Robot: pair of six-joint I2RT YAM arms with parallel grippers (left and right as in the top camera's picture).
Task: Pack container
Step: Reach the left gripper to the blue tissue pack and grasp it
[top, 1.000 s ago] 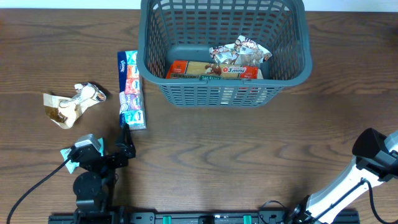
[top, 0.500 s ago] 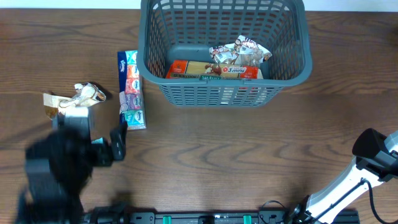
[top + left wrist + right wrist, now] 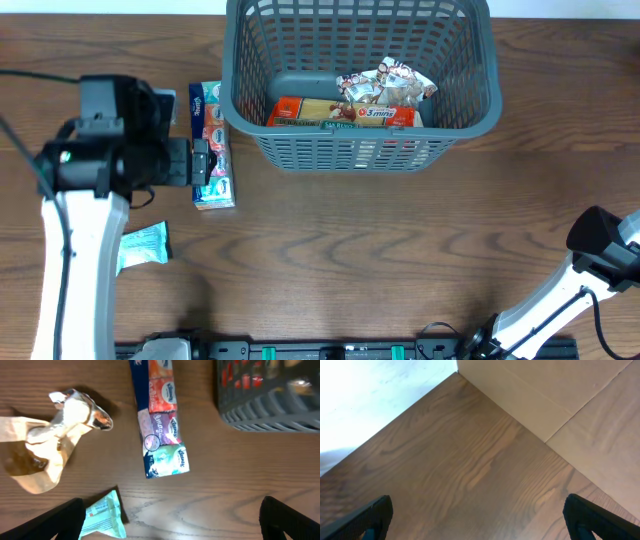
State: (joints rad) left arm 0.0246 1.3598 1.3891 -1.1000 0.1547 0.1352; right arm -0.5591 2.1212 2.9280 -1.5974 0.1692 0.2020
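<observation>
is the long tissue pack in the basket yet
No, the tissue pack lies on the table just left of the basket, outside its wall.

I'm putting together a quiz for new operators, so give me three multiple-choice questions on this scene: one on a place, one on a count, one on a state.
1. Where does the tissue multipack lie relative to the grey basket?
A) inside it
B) on the table, to its left
C) on top of its rim

2. How many loose items does the left wrist view show outside the basket?
A) one
B) three
C) five

3. What state is the left tool in?
A) open and empty
B) shut on a packet
C) shut on the basket rim

Answers:
1 B, the multipack rests on bare wood beside the basket wall.
2 B, a crumpled wrapper, the multipack and a teal packet.
3 A, its fingers stand wide apart with nothing between them.
</observation>
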